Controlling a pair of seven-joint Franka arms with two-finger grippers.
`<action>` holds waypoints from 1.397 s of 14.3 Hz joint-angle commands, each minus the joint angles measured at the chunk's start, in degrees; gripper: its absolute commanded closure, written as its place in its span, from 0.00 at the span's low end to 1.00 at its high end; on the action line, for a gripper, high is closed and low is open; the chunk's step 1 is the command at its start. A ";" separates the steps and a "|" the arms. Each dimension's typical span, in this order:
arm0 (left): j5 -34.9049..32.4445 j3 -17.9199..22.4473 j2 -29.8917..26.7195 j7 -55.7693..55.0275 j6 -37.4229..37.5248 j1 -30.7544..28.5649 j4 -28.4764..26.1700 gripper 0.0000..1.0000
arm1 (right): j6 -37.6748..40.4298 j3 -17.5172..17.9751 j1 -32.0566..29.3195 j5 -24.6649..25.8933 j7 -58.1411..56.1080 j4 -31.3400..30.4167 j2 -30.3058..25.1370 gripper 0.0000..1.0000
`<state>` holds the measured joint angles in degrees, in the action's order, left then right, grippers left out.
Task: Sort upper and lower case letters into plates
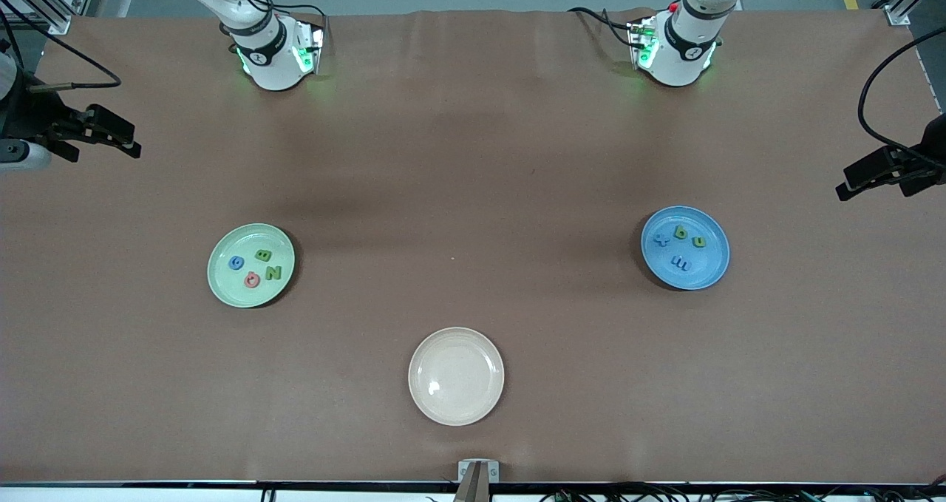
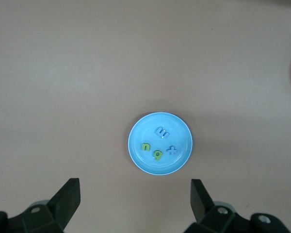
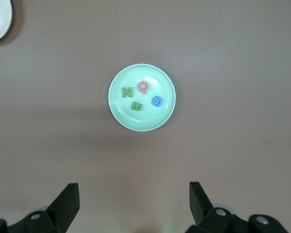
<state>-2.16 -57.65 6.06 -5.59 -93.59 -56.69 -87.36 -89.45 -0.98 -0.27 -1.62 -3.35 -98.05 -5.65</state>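
Note:
The pale mint green plate (image 1: 250, 265) (image 3: 142, 104) lies toward the right arm's end and holds a green N (image 3: 127, 92), a pink Q (image 3: 143, 87), a green B (image 3: 137, 106) and a blue capital (image 3: 156, 102). At the left arm's end, the bright blue plate (image 1: 685, 248) (image 2: 160, 143) carries a blue m (image 2: 162, 131), a green u (image 2: 146, 146), a green b (image 2: 157, 155) and a blue t (image 2: 172, 150). My right gripper (image 1: 126, 138) (image 3: 134, 199) hangs high over its end of the table, open and empty. My left gripper (image 1: 850, 180) (image 2: 136, 199) hangs high over the opposite end, also open and empty.
A cream-beige plate (image 1: 456, 375) with nothing in it lies nearer to the front camera, midway between the two other plates. Brown paper covers the table (image 1: 473, 154). The arm bases (image 1: 277, 55) (image 1: 676, 51) stand farthest from the front camera.

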 commanded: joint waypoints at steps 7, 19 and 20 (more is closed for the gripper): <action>-0.92 0.09 -0.78 0.75 -0.45 -0.09 0.18 0.00 | -0.02 0.19 -0.34 -0.13 0.01 -0.92 -1.39 0.00; -0.74 41.50 -2.27 0.49 -0.28 42.12 0.35 0.00 | 0.07 0.19 -0.43 -0.13 0.01 -0.65 -1.30 0.00; -0.66 47.40 -2.45 0.49 -0.19 48.10 0.26 0.00 | -0.02 0.19 -0.95 -0.22 0.01 -0.65 -1.30 0.00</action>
<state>-2.20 -22.45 5.68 -5.55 -94.15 -20.50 -87.00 -89.45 -1.00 -0.29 -1.62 -3.34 -98.00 -5.65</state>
